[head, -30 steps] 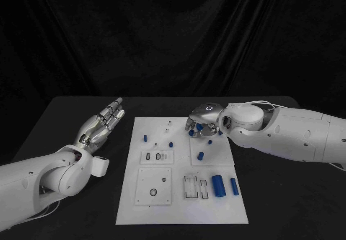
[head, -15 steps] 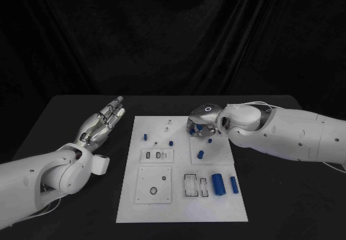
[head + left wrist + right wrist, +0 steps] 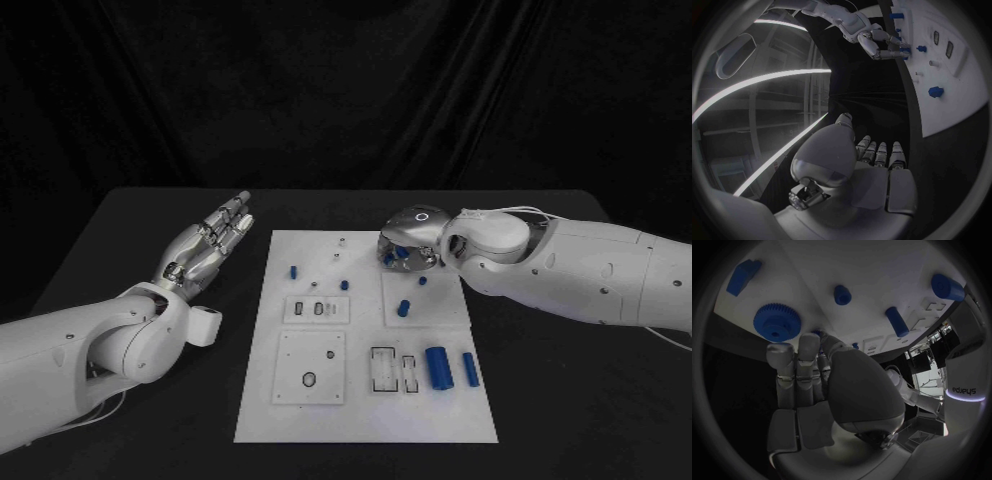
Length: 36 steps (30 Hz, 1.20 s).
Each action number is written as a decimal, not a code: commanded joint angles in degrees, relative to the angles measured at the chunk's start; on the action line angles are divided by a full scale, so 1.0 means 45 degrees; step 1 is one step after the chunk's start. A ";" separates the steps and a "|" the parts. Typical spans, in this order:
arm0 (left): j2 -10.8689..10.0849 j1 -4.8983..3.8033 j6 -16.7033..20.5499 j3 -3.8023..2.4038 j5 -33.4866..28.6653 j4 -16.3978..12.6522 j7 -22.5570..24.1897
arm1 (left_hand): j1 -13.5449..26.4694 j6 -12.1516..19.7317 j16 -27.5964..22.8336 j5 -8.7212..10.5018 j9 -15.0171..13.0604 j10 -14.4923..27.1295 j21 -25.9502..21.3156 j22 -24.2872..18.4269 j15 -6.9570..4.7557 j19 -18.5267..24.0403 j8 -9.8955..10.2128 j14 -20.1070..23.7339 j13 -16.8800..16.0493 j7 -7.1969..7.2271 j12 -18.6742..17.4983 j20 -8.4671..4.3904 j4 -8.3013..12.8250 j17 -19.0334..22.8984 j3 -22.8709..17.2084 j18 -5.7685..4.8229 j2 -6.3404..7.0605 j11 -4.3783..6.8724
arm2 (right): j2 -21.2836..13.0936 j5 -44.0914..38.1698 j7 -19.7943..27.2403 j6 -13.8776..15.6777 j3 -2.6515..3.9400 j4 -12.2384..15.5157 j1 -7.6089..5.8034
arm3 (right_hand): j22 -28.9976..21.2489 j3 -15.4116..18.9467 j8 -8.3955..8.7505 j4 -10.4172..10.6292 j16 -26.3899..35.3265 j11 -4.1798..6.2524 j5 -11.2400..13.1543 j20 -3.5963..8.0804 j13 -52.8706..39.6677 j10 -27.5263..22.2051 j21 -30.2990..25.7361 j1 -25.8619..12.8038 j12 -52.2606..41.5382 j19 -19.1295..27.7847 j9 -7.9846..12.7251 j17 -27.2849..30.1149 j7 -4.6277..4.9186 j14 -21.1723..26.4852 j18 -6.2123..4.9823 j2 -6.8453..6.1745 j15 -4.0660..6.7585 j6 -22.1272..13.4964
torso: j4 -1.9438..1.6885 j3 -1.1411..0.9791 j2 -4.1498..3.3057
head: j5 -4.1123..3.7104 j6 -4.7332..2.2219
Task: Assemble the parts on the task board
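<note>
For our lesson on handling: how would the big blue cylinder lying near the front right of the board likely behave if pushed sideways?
The big blue cylinder lies on its side on the flat task board, so it would probably roll. It looks solid and smooth, so likely stiff, maybe slippery to fingers.

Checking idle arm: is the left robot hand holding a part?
No, the left robot hand lies open beside the task board, holding nothing.

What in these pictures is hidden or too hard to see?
- Head view: the right hand covers the fingertips and whatever they touch on the white board.
- Right wrist view: the fingers hide what lies below them, beside the blue gear.
- Head view: the small pegs are too tiny to identify.
</note>
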<state>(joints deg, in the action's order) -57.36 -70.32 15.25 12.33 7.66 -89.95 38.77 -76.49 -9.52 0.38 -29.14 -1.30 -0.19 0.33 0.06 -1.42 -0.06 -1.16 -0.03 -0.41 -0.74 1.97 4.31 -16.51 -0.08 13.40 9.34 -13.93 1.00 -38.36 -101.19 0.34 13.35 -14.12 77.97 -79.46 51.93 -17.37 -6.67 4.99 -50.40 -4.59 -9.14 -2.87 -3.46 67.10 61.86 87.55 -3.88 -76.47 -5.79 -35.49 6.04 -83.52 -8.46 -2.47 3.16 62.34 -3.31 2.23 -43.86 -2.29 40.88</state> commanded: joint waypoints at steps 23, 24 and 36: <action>0.0297 -0.0036 -0.0402 -0.0011 0.0036 0.0129 0.0857 | -0.0442 -0.0428 -0.0084 -0.0492 -0.0065 0.0005 -0.0074 -0.0014 0.0219 0.0014 -0.0114 0.0006 -0.0009 -0.0263 -0.0024 0.0347 0.0063 0.0018 -0.0189 0.0169 -0.0009 -0.0205 | 0.2352 0.0638 0.0485 0.1123 0.0014 -0.1780 -0.0391 | 0.1022 -0.0574 0.0565 0.0296 -0.1087 0.0234 0.0961 -0.0225 -0.0002 0.0630 0.0706 -0.0041 0.0117 -0.0083 0.0178 -0.1080 0.0248 -0.0106 0.0348 -0.0329 -0.0235 -0.0253 | -0.0020 0.0037 0.0023 | 0.0134 0.0088; 0.0310 -0.0036 -0.0411 -0.0011 0.0036 0.0132 0.0856 | -0.0442 -0.0428 -0.0084 -0.0492 -0.0065 0.0005 -0.0074 -0.0014 0.0219 0.0014 -0.0114 0.0006 -0.0009 -0.0263 -0.0024 0.0347 0.0063 0.0018 -0.0189 0.0169 -0.0009 -0.0205 | 0.2446 0.0645 0.0497 0.1109 0.0014 -0.1904 -0.0389 | 0.1025 -0.0591 0.0580 0.0308 -0.1081 0.0229 0.0974 -0.0226 -0.0002 0.0598 0.0704 -0.0042 0.0117 -0.0073 0.0186 -0.1064 0.0251 -0.0096 0.0343 -0.0340 -0.0233 -0.0269 | -0.0035 0.0052 0.0020 | 0.0116 0.0098; 0.0418 -0.0037 -0.0443 -0.0011 0.0036 0.0200 0.0860 | -0.0549 -0.0575 -0.0084 -0.0652 -0.0082 0.0003 -0.0074 -0.0014 0.0257 0.0014 -0.0141 0.0006 -0.0012 -0.0331 -0.0014 0.0394 0.0088 0.0018 -0.0240 0.0183 0.0001 -0.0263 | 0.3217 0.0671 0.0626 0.1146 0.0018 -0.3113 -0.0355 | 0.1266 -0.0690 0.0632 0.0378 -0.1402 0.0210 0.1034 -0.0206 -0.0007 0.0429 0.0860 -0.0049 0.0111 -0.0102 0.0228 -0.1462 0.0237 -0.0126 0.0364 -0.0423 -0.0163 -0.0332 | -0.0142 0.0083 -0.0052 | -0.0145 0.0035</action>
<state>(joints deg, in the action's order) -55.60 -70.33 13.92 12.34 7.70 -88.98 38.79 -78.41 -11.75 0.38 -31.84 -1.58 -0.18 0.33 0.08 -0.60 0.07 -1.40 -0.02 -0.40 -2.23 1.97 5.66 -16.09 -0.06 12.65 9.31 -13.89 0.20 -23.97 -98.31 2.78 18.15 -14.08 64.28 -81.11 57.55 -20.41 -4.21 6.49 -56.57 -5.30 -4.76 -3.70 -3.50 67.79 65.57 87.44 -3.52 -76.88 -4.83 -42.01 7.16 -84.00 -7.57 -3.94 2.28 61.39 -3.72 2.49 -43.92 -2.55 41.14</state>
